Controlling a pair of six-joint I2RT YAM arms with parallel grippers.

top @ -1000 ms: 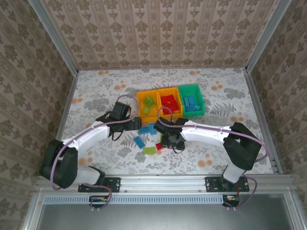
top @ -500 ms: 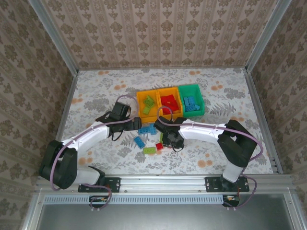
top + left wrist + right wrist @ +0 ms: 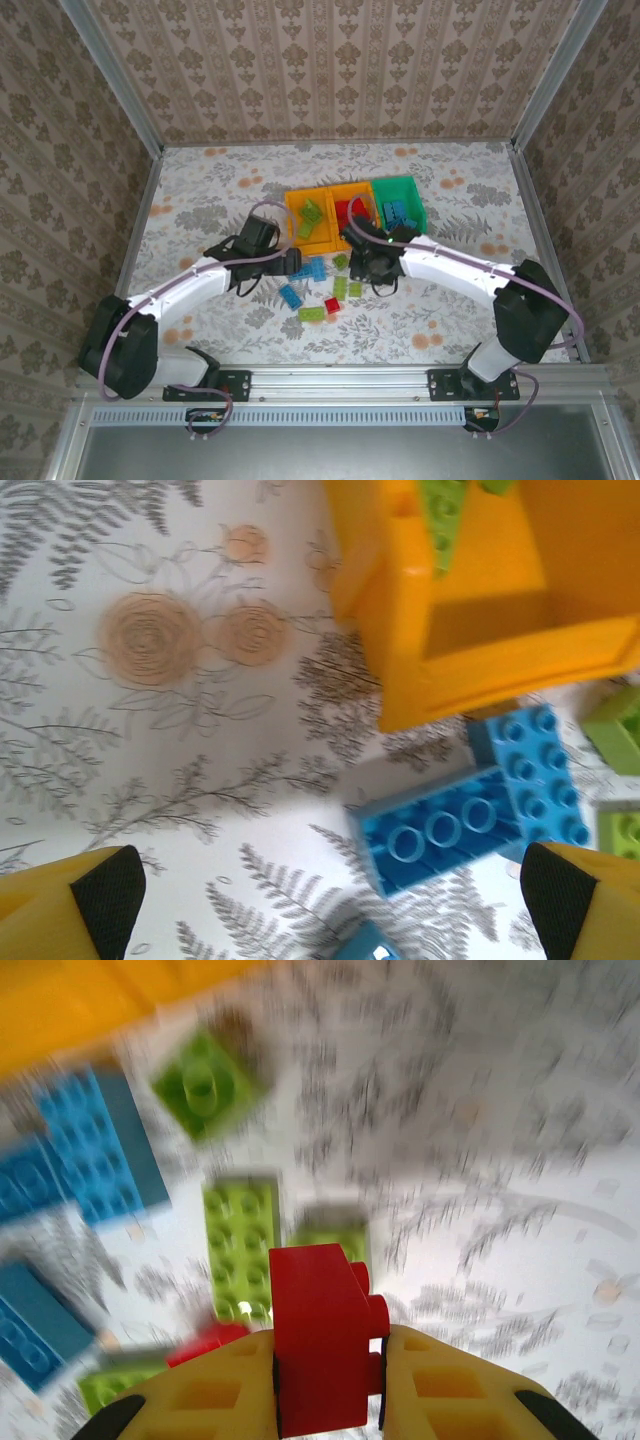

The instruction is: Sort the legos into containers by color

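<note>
Red lego (image 3: 320, 1330) sits clamped in right hand (image 3: 328, 1360) amid blur; left hand (image 3: 330, 895) gapes, seemingly empty.

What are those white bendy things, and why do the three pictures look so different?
They are two robot arms, the left arm and the right arm, bolted to the near edge of a flowery table. Each ends in a two-finger pincer called a gripper. The big picture comes from a camera looking down from above. The other two come from small cameras on the wrists, so you see the yellow fingers up close. On the table sit two orange-yellow bins and a green bin. Blue bricks and lime green bricks lie loose in front of them. The right gripper is squeezed shut on a red brick. The left gripper is open wide above the blue bricks.
</note>
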